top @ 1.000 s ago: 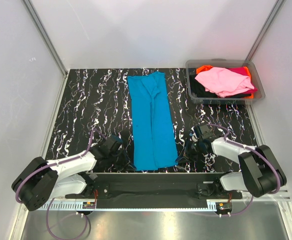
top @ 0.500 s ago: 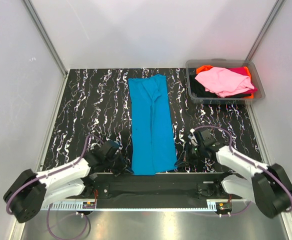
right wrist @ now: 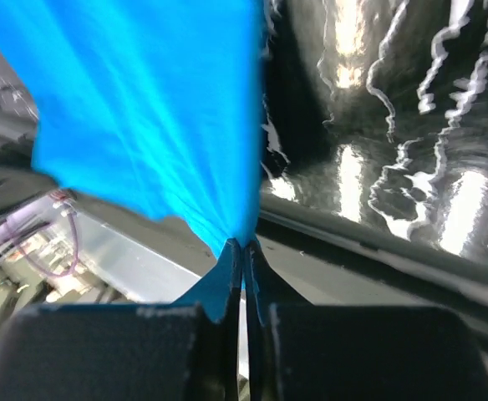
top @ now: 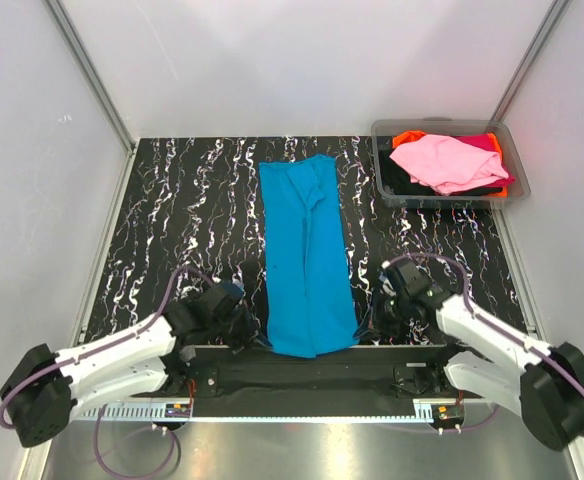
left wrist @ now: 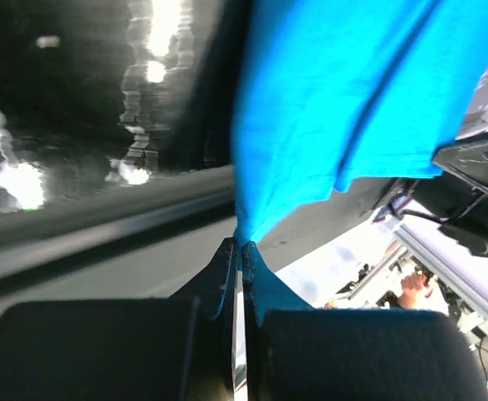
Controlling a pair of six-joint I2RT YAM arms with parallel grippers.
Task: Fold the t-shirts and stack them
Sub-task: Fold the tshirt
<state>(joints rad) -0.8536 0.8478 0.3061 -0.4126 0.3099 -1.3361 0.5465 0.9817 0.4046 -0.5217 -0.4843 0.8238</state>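
The left end effector [left wrist: 239, 247] and right end effector [right wrist: 244, 245] each pinch a near-hem corner of the turquoise t-shirt [top: 307, 250], stretched long left of the bin [top: 442, 201]. Next, probably fold that hem forward.

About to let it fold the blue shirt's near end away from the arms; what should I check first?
1. Left gripper shut on the turquoise shirt's near corner: ok.
2. Right gripper shut on the other near corner: ok.
3. Shirt lies straight along the table: ok, lightly creased.
4. Bin stands apart from the fold path: ok.
5. Both fabric layers caught in each grip: cannot tell.
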